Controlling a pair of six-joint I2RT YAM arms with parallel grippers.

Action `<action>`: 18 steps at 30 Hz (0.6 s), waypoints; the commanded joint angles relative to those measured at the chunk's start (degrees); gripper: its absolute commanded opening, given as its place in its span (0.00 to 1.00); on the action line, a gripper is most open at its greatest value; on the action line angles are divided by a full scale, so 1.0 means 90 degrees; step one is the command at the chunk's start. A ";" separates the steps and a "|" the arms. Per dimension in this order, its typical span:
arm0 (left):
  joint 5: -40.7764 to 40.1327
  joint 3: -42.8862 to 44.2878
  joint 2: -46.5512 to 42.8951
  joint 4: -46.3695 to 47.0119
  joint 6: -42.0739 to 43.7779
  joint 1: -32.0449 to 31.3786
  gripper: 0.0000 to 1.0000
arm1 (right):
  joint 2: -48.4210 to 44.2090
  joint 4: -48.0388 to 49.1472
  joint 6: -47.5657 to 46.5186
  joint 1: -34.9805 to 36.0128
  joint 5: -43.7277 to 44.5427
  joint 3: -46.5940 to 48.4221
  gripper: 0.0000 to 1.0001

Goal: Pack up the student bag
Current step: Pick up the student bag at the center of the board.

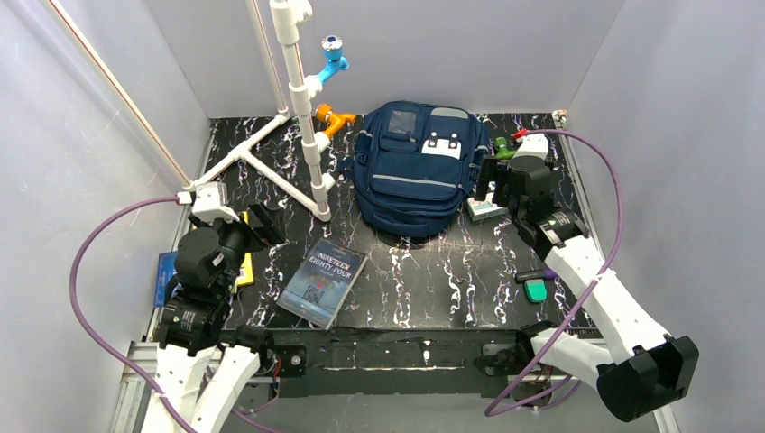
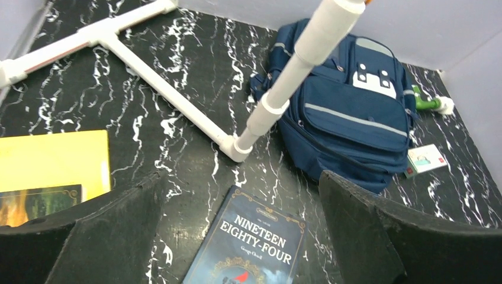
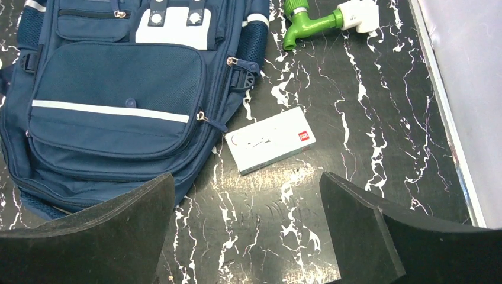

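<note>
The student bag point(image 1: 413, 171), navy blue with a grey stripe and a white dotted patch, lies flat and zipped at the back middle of the table; it also shows in the left wrist view point(image 2: 349, 118) and the right wrist view point(image 3: 112, 100). A dark book titled Nineteen Eighty-Four point(image 1: 323, 281) point(image 2: 248, 248) lies in front of it. A small white box point(image 1: 485, 209) point(image 3: 270, 140) rests by the bag's right side. My left gripper point(image 1: 268, 219) point(image 2: 243, 177) hovers open left of the book. My right gripper point(image 1: 490, 191) point(image 3: 247, 177) hangs open above the white box, holding nothing.
A white pipe stand point(image 1: 298, 108) with blue and orange fittings rises left of the bag. A yellow book point(image 2: 53, 160) lies under my left arm. A green fitting point(image 3: 302, 23) sits at the back right, and a green item point(image 1: 536, 289) near the right arm. Grey walls close three sides.
</note>
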 commanded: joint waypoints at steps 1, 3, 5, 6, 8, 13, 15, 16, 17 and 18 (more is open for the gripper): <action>0.0827 -0.0123 -0.0087 -0.0258 -0.0148 0.0035 0.99 | -0.0319 0.0156 0.0107 -0.0005 0.0047 -0.0043 1.00; 0.1335 -0.0149 -0.0074 -0.0296 -0.0251 0.0035 0.99 | -0.0312 0.0197 0.0086 -0.0005 -0.0302 -0.0062 1.00; 0.1817 -0.0176 -0.0051 -0.0322 -0.0387 0.0035 0.99 | -0.0236 0.0264 0.0116 -0.0005 -0.0580 -0.0076 1.00; 0.2064 -0.0202 -0.0042 -0.0323 -0.0443 0.0037 0.99 | -0.0178 0.0275 0.0242 -0.0005 -0.0638 -0.0086 1.00; 0.2581 -0.0269 -0.0009 -0.0323 -0.0555 0.0035 0.99 | 0.0003 0.0264 0.0490 -0.0005 -0.0731 -0.0089 1.00; 0.3918 -0.0400 0.0264 -0.0207 -0.0859 0.0035 0.99 | 0.0522 0.0376 0.1018 -0.0015 -0.1518 -0.0033 1.00; 0.4469 -0.0519 0.0395 -0.0072 -0.1045 0.0035 0.99 | 0.0682 0.0619 0.1167 -0.0015 -0.2082 -0.0092 1.00; 0.4701 -0.0588 0.0451 -0.0008 -0.1129 0.0035 0.99 | 0.0765 0.0763 0.1239 -0.0015 -0.2410 -0.0139 1.00; 0.4890 -0.0648 0.0508 0.0043 -0.1197 0.0035 0.99 | 0.0856 0.0928 0.1319 -0.0023 -0.2693 -0.0177 1.00; 0.5064 -0.0693 0.0553 0.0084 -0.1274 0.0030 0.99 | 0.0963 0.1100 0.1411 -0.0032 -0.3015 -0.0224 1.00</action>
